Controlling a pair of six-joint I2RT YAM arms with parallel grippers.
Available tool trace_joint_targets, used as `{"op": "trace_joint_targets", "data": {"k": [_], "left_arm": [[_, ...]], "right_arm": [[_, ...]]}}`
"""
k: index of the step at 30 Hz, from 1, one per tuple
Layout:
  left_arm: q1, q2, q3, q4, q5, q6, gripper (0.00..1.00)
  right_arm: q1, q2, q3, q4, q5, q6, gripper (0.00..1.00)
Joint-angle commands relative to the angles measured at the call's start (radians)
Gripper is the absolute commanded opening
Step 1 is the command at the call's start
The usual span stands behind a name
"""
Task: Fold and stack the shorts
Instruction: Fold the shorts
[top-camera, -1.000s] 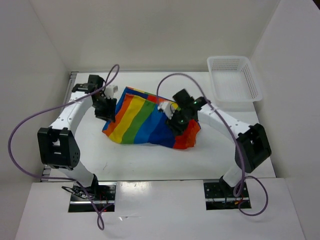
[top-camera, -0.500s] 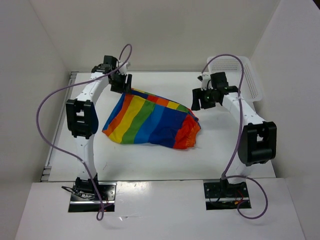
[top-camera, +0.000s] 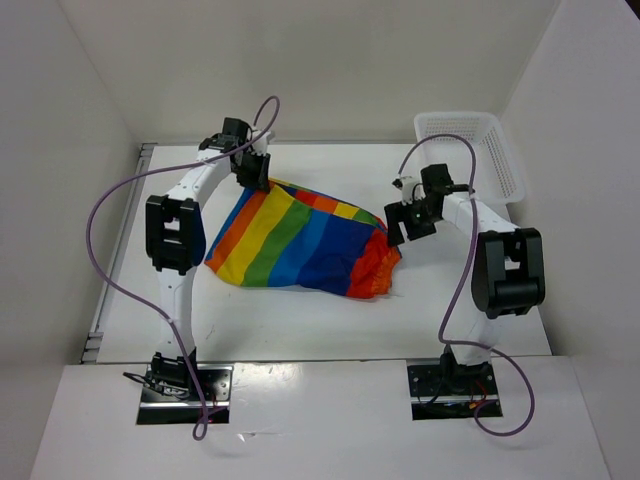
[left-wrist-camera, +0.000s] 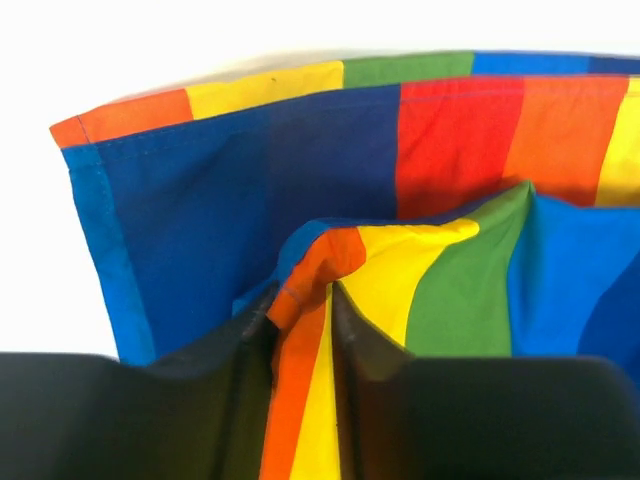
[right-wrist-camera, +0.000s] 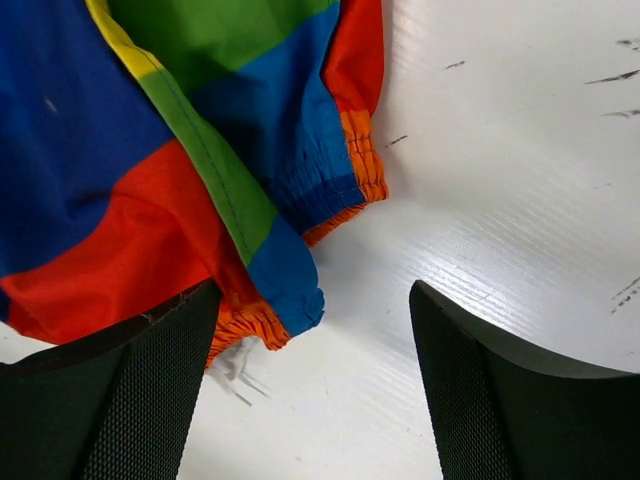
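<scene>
- the shorts (top-camera: 300, 240) lie bunched in the middle of the worktop, loosely doubled over, not yet a neat fold.
- left gripper (left-wrist-camera: 305, 320) pinches a ridge of their fabric on the side toward the worktop's far edge.
- right gripper (right-wrist-camera: 315, 290) hovers spread and empty over their elastic edge; the folding and stacking are left to do.

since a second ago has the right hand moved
Yes. The right hand has shifted right, off the middle of the shorts toward the basket.
</scene>
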Motion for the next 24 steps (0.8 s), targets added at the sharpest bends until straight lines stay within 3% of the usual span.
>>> {"op": "trace_joint_targets", "data": {"k": [1,2,4,7,8,11,12,14,20,24], "left_arm": [[0.004,0.018,0.016,0.035,0.000,0.004,0.26],[0.004,0.018,0.005,0.035,0.000,0.004,0.12],[0.004,0.005,-0.004,0.035,-0.024,0.004,0.02],[0.004,-0.040,0.011,0.035,-0.053,0.004,0.00],[0.004,-0.063,0.022,0.035,-0.067,0.004,0.00],[0.004,-0.104,0.091,0.014,-0.067,0.004,0.00],[0.013,-0.104,0.114,0.005,-0.067,0.004,0.00],[0.013,-0.118,0.184,-0.023,-0.090,0.004,0.00],[0.022,-0.077,0.321,-0.026,-0.171,0.004,0.01],[0.022,-0.005,0.354,0.011,-0.204,0.004,0.09]], "right_arm": [[0.005,0.031,-0.011,0.017,0.002,-0.048,0.82],[0.005,0.032,-0.011,0.017,0.002,-0.048,0.82],[0.017,0.045,-0.011,0.029,0.002,-0.048,0.79],[0.032,0.058,-0.011,0.038,-0.007,-0.048,0.64],[0.048,0.067,-0.011,0.038,-0.019,-0.048,0.53],[0.077,0.067,-0.002,0.038,-0.047,-0.057,0.31],[0.077,0.067,-0.002,0.038,-0.059,-0.057,0.15],[0.086,0.067,0.028,0.038,-0.059,-0.066,0.00],[0.076,0.067,0.112,0.018,-0.077,-0.086,0.00],[0.065,0.099,0.185,0.018,-0.087,-0.049,0.00]]}}
